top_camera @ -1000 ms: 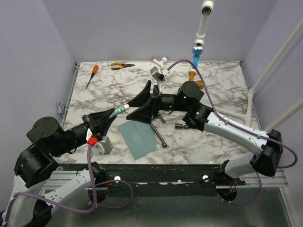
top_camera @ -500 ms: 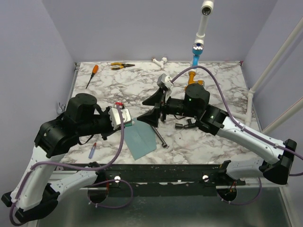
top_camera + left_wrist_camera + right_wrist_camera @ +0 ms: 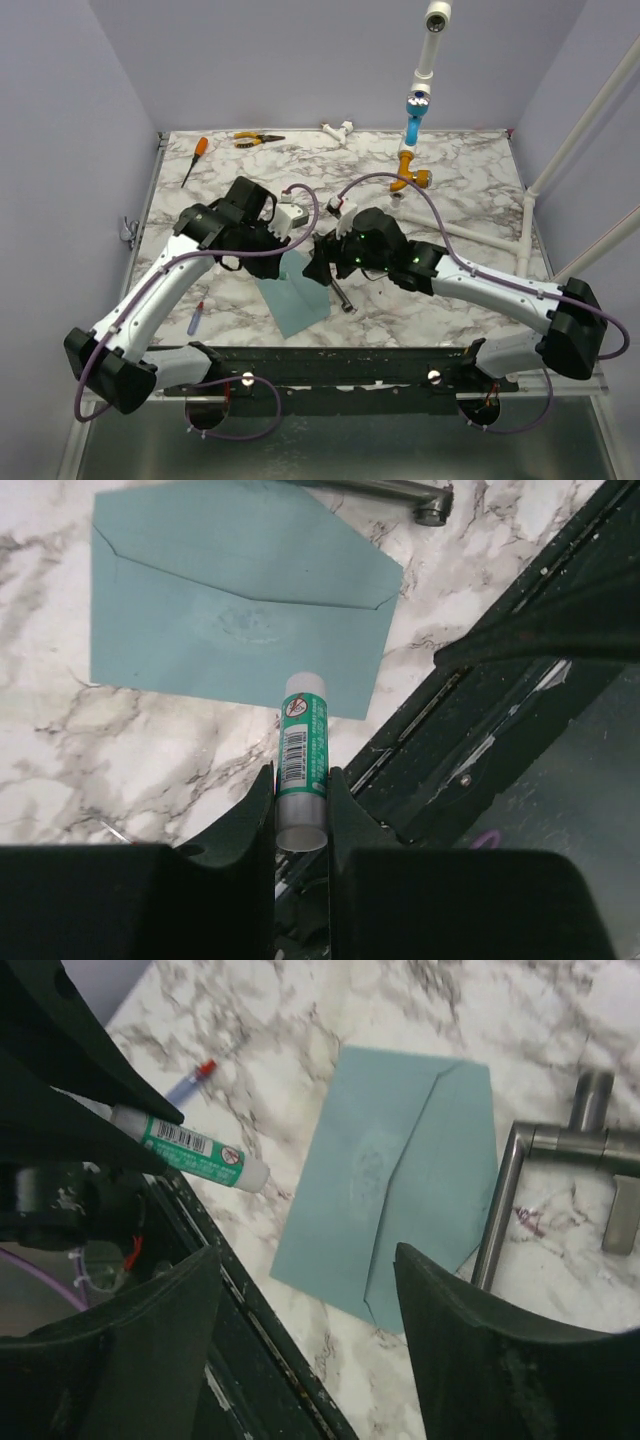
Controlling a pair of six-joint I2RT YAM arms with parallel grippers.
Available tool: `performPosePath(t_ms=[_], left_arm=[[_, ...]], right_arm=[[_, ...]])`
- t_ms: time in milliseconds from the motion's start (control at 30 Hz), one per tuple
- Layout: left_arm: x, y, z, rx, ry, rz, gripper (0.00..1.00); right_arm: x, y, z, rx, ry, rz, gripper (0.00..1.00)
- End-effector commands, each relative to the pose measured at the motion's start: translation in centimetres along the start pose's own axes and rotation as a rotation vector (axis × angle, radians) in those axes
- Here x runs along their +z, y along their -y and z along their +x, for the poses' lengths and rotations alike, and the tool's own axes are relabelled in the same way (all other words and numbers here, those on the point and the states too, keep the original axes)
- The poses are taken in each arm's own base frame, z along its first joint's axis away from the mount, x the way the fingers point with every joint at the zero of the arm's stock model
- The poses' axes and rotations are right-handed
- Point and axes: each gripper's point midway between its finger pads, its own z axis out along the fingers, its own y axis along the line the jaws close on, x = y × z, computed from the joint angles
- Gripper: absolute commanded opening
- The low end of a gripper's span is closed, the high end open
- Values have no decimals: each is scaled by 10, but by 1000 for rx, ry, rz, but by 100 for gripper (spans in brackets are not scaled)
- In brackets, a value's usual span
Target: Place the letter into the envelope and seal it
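- The left arm arches in, and its left gripper [image 3: 300, 776] is clamped on a smooth green-and-white glue stick [image 3: 303, 742].
- The right gripper [image 3: 305, 1255] hangs with its jaws spread wide (nothing in them).
- The envelope [image 3: 230, 620] is matte teal paper with its pointed flap open, lying flat on the marbled table [image 3: 470, 180] near the front edge.

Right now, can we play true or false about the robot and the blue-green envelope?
1. The left gripper holds a glue stick. True.
2. The right gripper is squeezing the envelope. False: its jaws stand open and hold nothing.
3. The envelope lies flat on the marble table. True.
4. A screwdriver lies on top of the envelope. False: the orange-handled screwdriver lies near the table's far left corner, well away from the envelope.
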Motion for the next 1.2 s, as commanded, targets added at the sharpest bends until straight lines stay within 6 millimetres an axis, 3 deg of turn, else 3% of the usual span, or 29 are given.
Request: performPosePath(t_ms=[0, 100, 133, 333, 367, 533, 667, 833, 1067, 1167], left_arm=[[38, -13, -8, -145, 2, -24, 0], [69, -23, 4, -195, -46, -34, 0], [79, -26, 9, -203, -63, -42, 0], [116, -45, 29, -236, -143, -88, 0], [121, -44, 30, -247, -154, -82, 0], [136, -50, 36, -266, -193, -91, 0], [144, -54, 41, -275, -219, -98, 0], [146, -54, 47, -237, -245, -122, 0], [145, -33, 53, -136, -339, -73, 0], [146, -33, 53, -142, -406, -59, 0]], right_arm=[[19, 4, 48, 144, -138, 0, 68], [31, 7, 74, 185, -201, -13, 55], [36, 10, 83, 197, -222, -11, 46], [57, 14, 124, 242, -334, -41, 4], [59, 11, 135, 258, -373, -67, 1], [74, 9, 156, 284, -439, -111, 1], [87, 20, 168, 270, -478, -74, 1], [93, 47, 192, 272, -545, 69, 1], [95, 63, 199, 245, -544, 152, 1], [94, 70, 202, 199, -542, 210, 1]])
